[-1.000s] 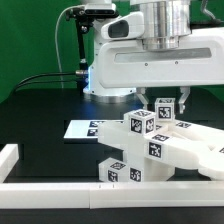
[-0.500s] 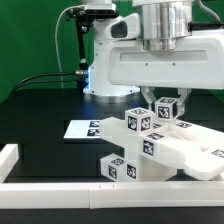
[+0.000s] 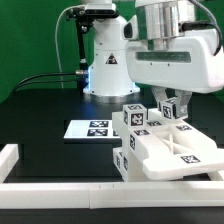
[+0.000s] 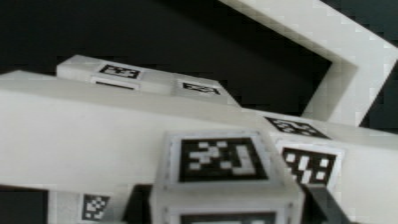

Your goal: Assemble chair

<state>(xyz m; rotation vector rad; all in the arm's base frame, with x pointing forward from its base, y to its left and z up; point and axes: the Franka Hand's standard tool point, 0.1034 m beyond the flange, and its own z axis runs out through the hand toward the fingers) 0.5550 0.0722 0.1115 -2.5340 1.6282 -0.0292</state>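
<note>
One arm: a Franka Panda, its gripper [image 3: 167, 103] hanging low over the chair [image 3: 165, 150] at the exterior view's right.
Fingers: they reach down to either side of a small tagged cube [image 3: 170, 108] on top of the assembly and grip it. The wrist view shows the fingertips only at its bottom edge.
Step in hand: by my reading, turning the whole partly built chair on the table, with the small cube between the fingers as the grip.
Doing it well: keep the wrist square over the cube so the two fingers meet its flat sides evenly; the turn should stay level, since a skewed pull could tip the whole white structure. Move slowly, because the assembly rests loose on the table [image 3: 50, 110].
Where the chair is: on the black table, just behind the low white border rail [image 3: 60, 187] and beside the marker board [image 3: 92, 129], which lies toward the exterior view's left.
How the chair looks: white, blocky plastic, built of bars and thick panels in a stepped heap, with black-and-white square tags on many faces. A similar-sized block [image 3: 133, 117] stands near the cube.
Wrist view: a tagged block [image 4: 221, 160] fills the near field, with broad white bars [image 4: 107, 110] behind it on black.
</note>
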